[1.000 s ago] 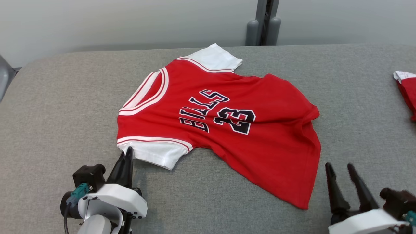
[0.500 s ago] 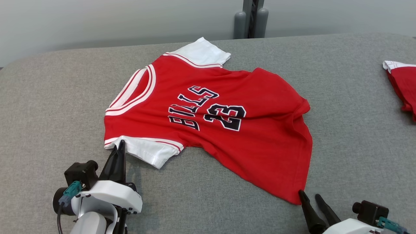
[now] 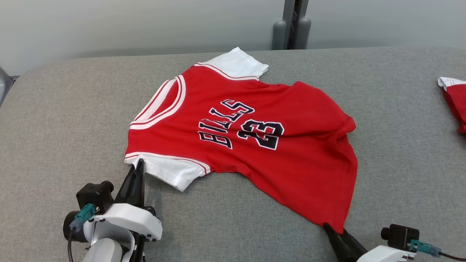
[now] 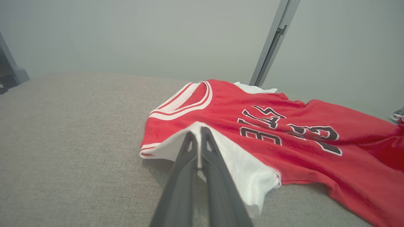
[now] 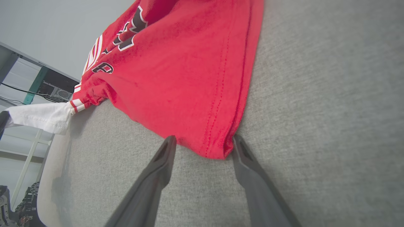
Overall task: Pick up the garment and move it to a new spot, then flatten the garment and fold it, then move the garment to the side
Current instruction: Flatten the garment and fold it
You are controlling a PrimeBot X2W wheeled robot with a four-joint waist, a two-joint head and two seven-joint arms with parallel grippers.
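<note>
left gripper (image 4: 197,135): clamped tight on the edge of the near white sleeve (image 4: 240,164), and the cloth tents up a bit at the pinch
right gripper (image 5: 203,138): jaws apart, one finger on each side of the near hem corner (image 5: 217,148); doesn't look pinched yet
why like that: probably one arm per end of the near edge, so the shirt can be lifted or pulled taut without bunching up
jersey (image 3: 255,145): red, lettering side up, lying mid-way across the grey padded table (image 3: 54,127); mostly flat, some wrinkles by the far hem corner
which way it points: the long axis runs across the robot's front, collar (image 3: 160,105) toward its left, hem toward its right and angled a bit nearer
off to the side: second red garment (image 3: 453,102) at the right edge, well apart
</note>
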